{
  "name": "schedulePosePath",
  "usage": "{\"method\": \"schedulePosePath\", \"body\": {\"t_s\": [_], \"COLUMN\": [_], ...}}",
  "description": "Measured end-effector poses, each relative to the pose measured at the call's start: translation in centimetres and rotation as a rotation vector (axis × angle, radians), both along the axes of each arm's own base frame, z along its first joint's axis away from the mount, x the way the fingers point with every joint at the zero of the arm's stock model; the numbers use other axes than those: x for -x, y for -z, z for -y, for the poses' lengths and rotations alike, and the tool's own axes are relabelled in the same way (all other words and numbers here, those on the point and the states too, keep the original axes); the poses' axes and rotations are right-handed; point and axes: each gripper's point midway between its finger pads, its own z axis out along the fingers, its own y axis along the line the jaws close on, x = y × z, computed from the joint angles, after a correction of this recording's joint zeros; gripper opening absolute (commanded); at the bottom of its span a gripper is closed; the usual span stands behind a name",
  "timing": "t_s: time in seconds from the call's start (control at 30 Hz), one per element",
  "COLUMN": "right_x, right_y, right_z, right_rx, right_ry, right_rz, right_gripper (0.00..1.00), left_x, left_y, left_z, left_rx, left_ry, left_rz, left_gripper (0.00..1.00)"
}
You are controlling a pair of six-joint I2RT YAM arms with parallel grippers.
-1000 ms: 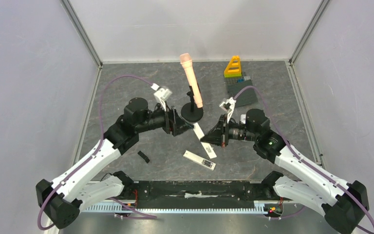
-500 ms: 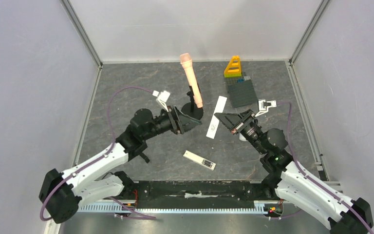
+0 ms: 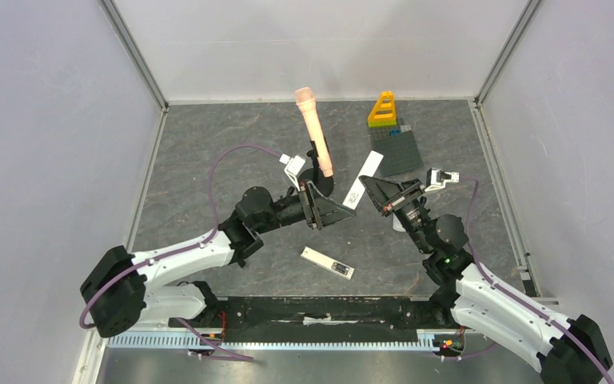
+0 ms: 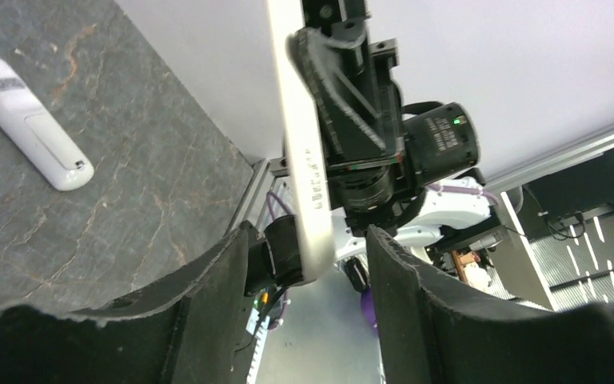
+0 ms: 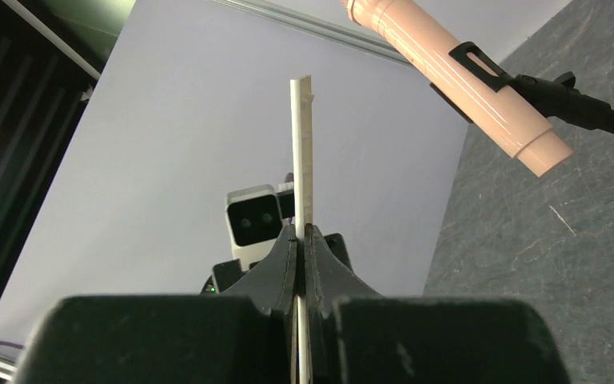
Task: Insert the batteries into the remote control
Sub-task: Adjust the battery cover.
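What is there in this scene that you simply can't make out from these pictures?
- Batteries: none found in any view; coloured specks by the grey plate are too small from above.
- White slab in the right gripper: right wrist view shows only its thin edge.
- Remote on the table: too small from above to show its battery bay.
- Table beneath the left arm: hidden in the top view.

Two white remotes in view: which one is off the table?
The upper remote, pinched edge-on in the right gripper; the other remote lies flat on the table near the arm bases.

table (image 3: pixel 208 160): matt, stone-veined | held remote (image 4: pixel 304 160): smooth white plastic | microphone (image 3: pixel 313 132): smooth pink plastic
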Motion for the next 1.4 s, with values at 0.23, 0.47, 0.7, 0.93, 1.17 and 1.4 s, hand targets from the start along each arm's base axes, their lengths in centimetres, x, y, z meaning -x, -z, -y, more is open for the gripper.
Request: {"method": "schedulePosePath", "body": {"t_s": [0.23, 0.47, 0.7, 0.93, 1.17, 1.4], "right_x": [-0.1, 1.5, 3.1, 7.6, 10.9, 12.5], "right_y": [0.7, 1.0, -3.1, -3.7, 3.8, 4.9], "right_z": [0.0, 1.1, 2.5, 0.3, -0.8, -0.6], "right_rx": [-0.005, 0.129, 0.601, 0.887, 1.011, 0.995], "right_ry": [-0.001, 0.021, 0.052, -0.249, -0.569, -0.633], "right_rz": [-0.013, 0.032, 0.181, 0.414, 0.374, 0.369], "right_gripper": [0.32, 0.92, 0.98, 0.97, 0.83, 0.59], "left_x": [0.1, 0.7, 3.9, 7.7, 9.3, 9.9], "left_y": [1.0, 2.0, 0.7, 3.6, 5.1, 4.9], "left_z": [0.8, 0.2, -2.1, -5.3, -6.9, -7.2], "left_rx": [-0.008, -0.167, -0.366, -0.522, -0.577, -0.566], "left_ry": [0.017, 0.052, 0.283, 0.502, 0.607, 0.667], "left_rz": [-0.051, -0.002, 0.173, 0.248, 0.277, 0.320], "left_gripper": [0.02, 0.02, 0.02, 0.02, 0.02, 0.02]}}
